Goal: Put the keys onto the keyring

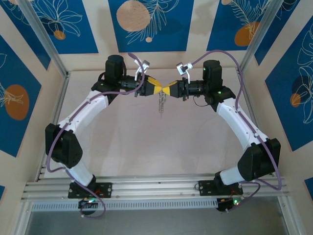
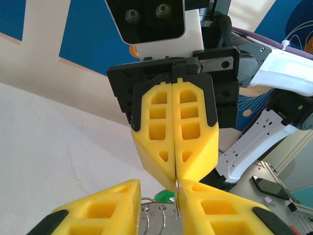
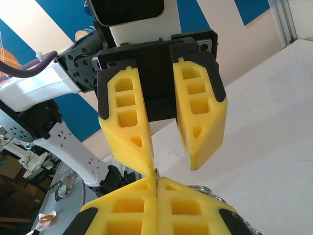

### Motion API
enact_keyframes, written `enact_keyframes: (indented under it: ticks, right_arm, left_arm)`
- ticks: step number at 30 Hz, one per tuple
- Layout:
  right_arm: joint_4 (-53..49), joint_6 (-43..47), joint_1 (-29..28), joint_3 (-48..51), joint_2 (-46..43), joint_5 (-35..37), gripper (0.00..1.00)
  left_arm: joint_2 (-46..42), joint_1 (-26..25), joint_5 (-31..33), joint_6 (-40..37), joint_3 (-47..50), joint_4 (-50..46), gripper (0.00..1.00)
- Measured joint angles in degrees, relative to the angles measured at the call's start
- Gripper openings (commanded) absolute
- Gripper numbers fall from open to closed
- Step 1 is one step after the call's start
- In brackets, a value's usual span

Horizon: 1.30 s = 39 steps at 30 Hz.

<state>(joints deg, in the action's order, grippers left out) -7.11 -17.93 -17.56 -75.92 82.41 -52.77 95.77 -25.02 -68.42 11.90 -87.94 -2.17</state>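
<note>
Where the right gripper [image 2: 175, 178] meets the left gripper [image 3: 172, 165] tip to tip, keys [image 1: 161, 105] hang.
Right jaws clamp the keyring [image 3: 156, 173]; left jaws stand apart around the keys, above the table's [image 1: 146, 147] far middle.

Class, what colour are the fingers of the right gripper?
Yellow; the fingers show best in the left wrist view.

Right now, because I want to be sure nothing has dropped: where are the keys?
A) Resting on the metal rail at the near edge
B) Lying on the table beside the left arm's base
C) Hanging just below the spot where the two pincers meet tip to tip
C: in the top view the keys dangle as a small cluster directly under the point where the left pincer and the right pincer meet.
</note>
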Motion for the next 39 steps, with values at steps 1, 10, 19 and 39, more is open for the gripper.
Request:
enact_keyframes:
  ticks: [1, 10, 19, 39]
  right_arm:
    - [0.0, 0.0, 0.0, 0.0, 0.0, 0.0, 0.0]
    - [0.0, 0.0, 0.1, 0.0, 0.0, 0.0, 0.0]
    - [0.1, 0.0, 0.4, 0.0, 0.0, 0.0, 0.0]
    - [8.2, -5.0, 4.1, 4.1, -3.3, 0.4, 0.43]
  left_arm:
    - [0.0, 0.0, -0.2, 0.0, 0.0, 0.0, 0.24]
    - [0.1, -0.5, -0.6, 0.1, 0.0, 0.0, 0.19]
    - [0.1, -0.9, -1.0, -0.1, 0.0, 0.0, 0.01]
    - [0.1, -1.8, 2.9, 11.2, 5.2, 17.5, 0.0]
